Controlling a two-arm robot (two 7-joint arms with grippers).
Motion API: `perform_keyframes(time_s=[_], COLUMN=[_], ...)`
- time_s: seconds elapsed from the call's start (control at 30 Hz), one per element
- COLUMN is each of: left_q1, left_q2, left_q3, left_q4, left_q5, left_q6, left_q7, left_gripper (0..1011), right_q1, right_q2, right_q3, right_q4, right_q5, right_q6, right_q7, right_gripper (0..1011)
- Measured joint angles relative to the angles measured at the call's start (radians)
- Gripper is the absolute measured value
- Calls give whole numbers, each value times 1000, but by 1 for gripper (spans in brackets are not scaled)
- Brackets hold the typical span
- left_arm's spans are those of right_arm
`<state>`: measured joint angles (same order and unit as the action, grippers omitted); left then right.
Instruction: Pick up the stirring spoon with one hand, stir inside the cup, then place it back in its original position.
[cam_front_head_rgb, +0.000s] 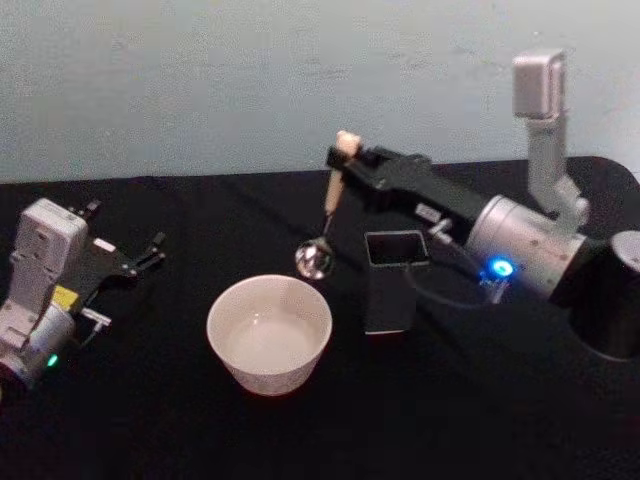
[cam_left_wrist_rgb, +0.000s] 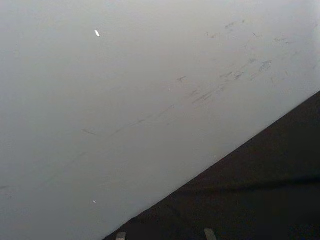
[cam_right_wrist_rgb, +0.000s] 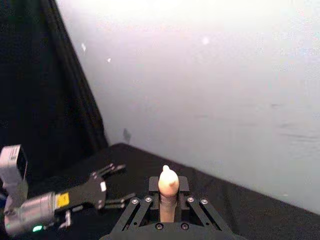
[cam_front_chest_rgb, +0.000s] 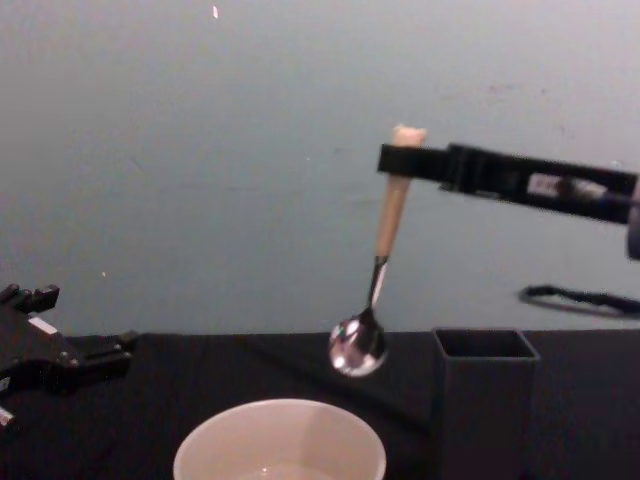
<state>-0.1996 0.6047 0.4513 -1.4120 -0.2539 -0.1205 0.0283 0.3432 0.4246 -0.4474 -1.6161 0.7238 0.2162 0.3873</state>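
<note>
Right hand (cam_front_head_rgb: 345, 160), centre-right of the head view, grips the spoon (cam_front_head_rgb: 328, 205) by its peach handle, bowl hanging above the cup (cam_front_head_rgb: 265, 375), left of the holder (cam_front_head_rgb: 390, 300). Left hand (cam_front_head_rgb: 145, 258) rests open at far left. Black worktop (cam_front_head_rgb: 150, 420), pale wall (cam_front_head_rgb: 200, 80) behind.

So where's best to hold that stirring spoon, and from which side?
Probably the top of the peach handle, just under the bear head, coming level from the robot's right. The right gripper holds the stirring spoon there now: it hangs nearly upright, bowl down, leaving the stem free to dip into the cup. The left gripper sits open at the left.
</note>
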Motion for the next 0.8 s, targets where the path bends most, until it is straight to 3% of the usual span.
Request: perform_keyframes(time_s=[0.43, 0.6, 0.8], left_q1=[0, 0, 0], left_q2=[0, 0, 0], left_q3=[0, 0, 0], left_q4=[0, 0, 0], left_q5=[0, 0, 0], left_q6=[0, 0, 0], left_q7=[0, 0, 0], left_gripper=[1001, 1001, 1001], right_q1=[-39, -58, -69], right_q2=[100, 137, 165], right_q3=[106, 121, 114], right_q4=[-46, -54, -44], right_q5=[109, 128, 123], right_q6=[-35, -56, -75], right_q7=[16, 23, 26], right_gripper=[215, 215, 215])
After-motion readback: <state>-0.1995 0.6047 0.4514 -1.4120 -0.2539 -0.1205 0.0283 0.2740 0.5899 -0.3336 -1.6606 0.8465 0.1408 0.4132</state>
